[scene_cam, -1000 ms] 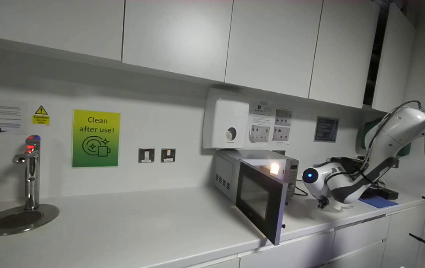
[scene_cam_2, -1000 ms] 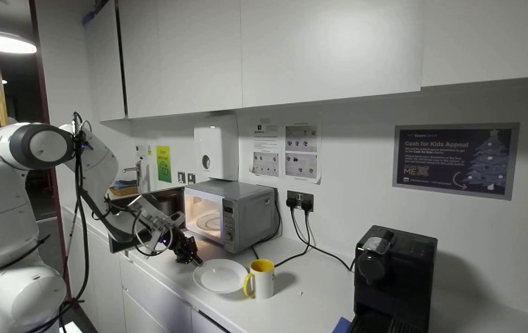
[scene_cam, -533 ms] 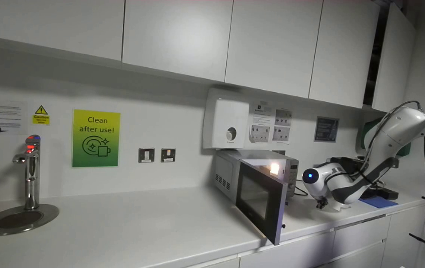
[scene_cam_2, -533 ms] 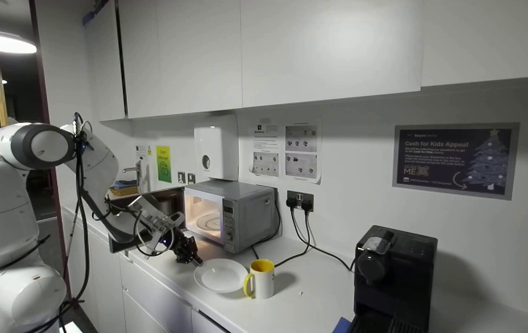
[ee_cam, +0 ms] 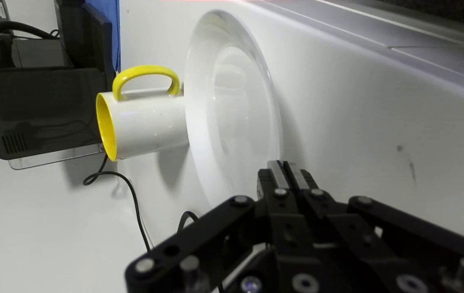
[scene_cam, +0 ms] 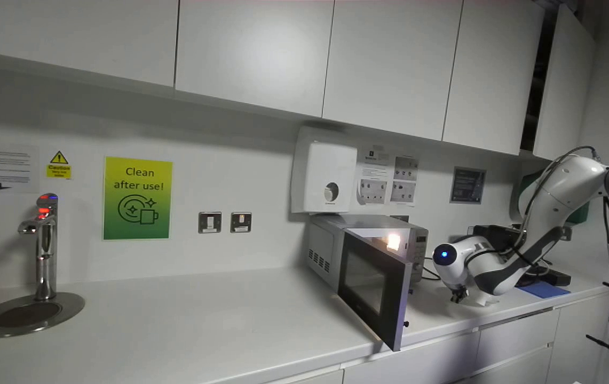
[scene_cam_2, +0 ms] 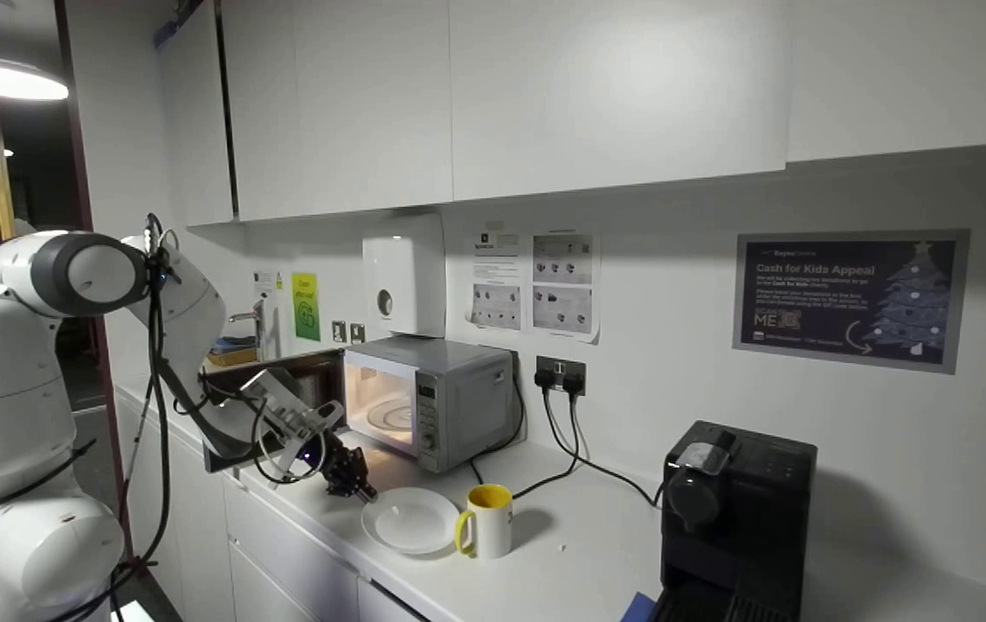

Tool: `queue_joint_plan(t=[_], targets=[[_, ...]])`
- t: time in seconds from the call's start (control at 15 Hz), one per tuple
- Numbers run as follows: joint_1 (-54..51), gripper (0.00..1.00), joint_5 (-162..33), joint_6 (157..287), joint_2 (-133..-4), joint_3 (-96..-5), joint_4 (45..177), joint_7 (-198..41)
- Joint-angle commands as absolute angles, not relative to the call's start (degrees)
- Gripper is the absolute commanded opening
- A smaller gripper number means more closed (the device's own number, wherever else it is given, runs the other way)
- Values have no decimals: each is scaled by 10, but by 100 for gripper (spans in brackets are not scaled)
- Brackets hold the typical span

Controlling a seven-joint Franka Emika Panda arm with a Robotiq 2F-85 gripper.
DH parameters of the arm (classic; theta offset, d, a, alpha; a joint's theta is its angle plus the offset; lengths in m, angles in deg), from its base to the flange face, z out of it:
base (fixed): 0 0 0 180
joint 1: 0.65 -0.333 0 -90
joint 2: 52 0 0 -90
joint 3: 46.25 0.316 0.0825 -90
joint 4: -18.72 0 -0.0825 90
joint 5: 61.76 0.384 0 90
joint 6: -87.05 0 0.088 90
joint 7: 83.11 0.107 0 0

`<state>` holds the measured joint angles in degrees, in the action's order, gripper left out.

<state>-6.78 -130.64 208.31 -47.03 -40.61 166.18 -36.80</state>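
The hand [ee_cam: 286, 167] was closed on the rim of a white plate [ee_cam: 240, 106]. Low in the wrist view, a little right of the middle, the plate's edge ran in between the two fingertips [ee_cam: 277, 175], which stood almost together. In an exterior view I saw the hand slant down from the left and meet the plate on its upper left side, in the lower middle of the frame. I couldn't tell whether the plate lay flat on the white table [scene_cam_2: 562, 592] or was slightly raised. Close by its right side there stood an upright mug [scene_cam_2: 493, 529], white outside, yellow within and at the handle; whether the two touched I couldn't make out.

Behind them, near the middle of that frame, sat a grey microwave [scene_cam_2: 480, 410], lit inside, with a round turntable [scene_cam_2: 391, 415] showing. Its door [scene_cam: 373, 288] stood open, at the lower right of an exterior view. The arm [scene_cam_2: 22, 376] filled the left of the frame, and a black coffee machine [scene_cam_2: 739, 510] stood at lower right. In both exterior views a white dispenser [scene_cam: 315, 181] hung above the microwave. A chrome tap [scene_cam: 46, 261] rose at far left, near a yellow-green sign [scene_cam: 137, 197] reading "Clean after use!"
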Motion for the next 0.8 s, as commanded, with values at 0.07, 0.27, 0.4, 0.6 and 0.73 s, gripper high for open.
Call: queue_joint_plan(t=[0.07, 0.27, 0.4, 0.6, 0.73], targets=[[-67, 1, -1324, 2088, -472, -404, 1662, -351], [-67, 17, -1322, 2087, -473, -404, 1661, -354], [-67, 38, -1320, 2086, -474, -404, 1660, -356], [-67, 61, -1319, 2086, -474, -404, 1659, -358], [-67, 76, -1317, 2086, -473, -404, 1658, -358]])
